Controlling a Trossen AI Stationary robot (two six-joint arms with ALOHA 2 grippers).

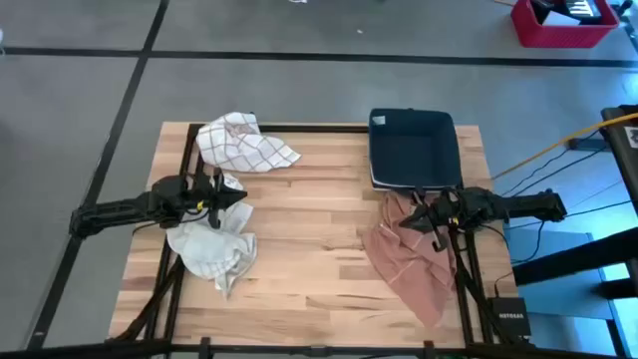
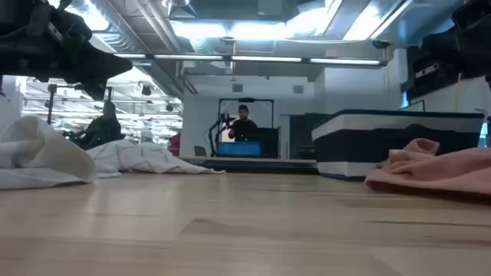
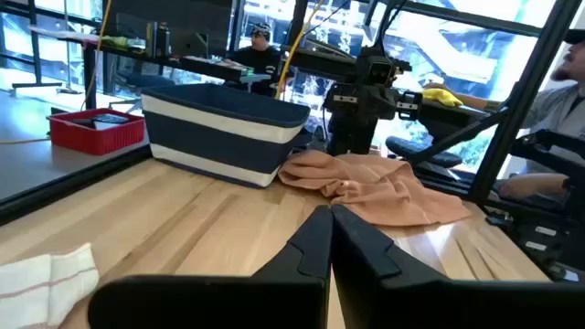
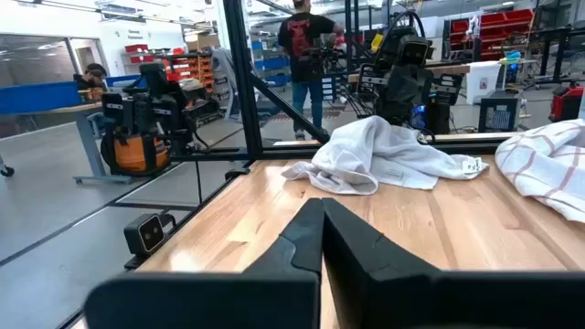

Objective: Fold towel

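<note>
Three crumpled towels lie on the wooden table. A white one [image 1: 212, 249] sits near the left edge, a white one with a red check [image 1: 242, 142] at the far left, and a pink one [image 1: 412, 257] on the right. My left gripper [image 1: 237, 197] hovers over the white towel's far end, shut and empty [image 3: 330, 217]. My right gripper [image 1: 414, 215] hovers above the pink towel's far part, shut and empty [image 4: 323, 208]. In the low view the white towel [image 2: 46, 157] and the pink towel [image 2: 437, 169] lie crumpled on the tabletop.
A dark blue bin with a white band [image 1: 413, 150] stands at the table's far right, just beyond the pink towel. Bare wood [image 1: 319, 229] stretches between the two arms. People and benches show in the room beyond the table.
</note>
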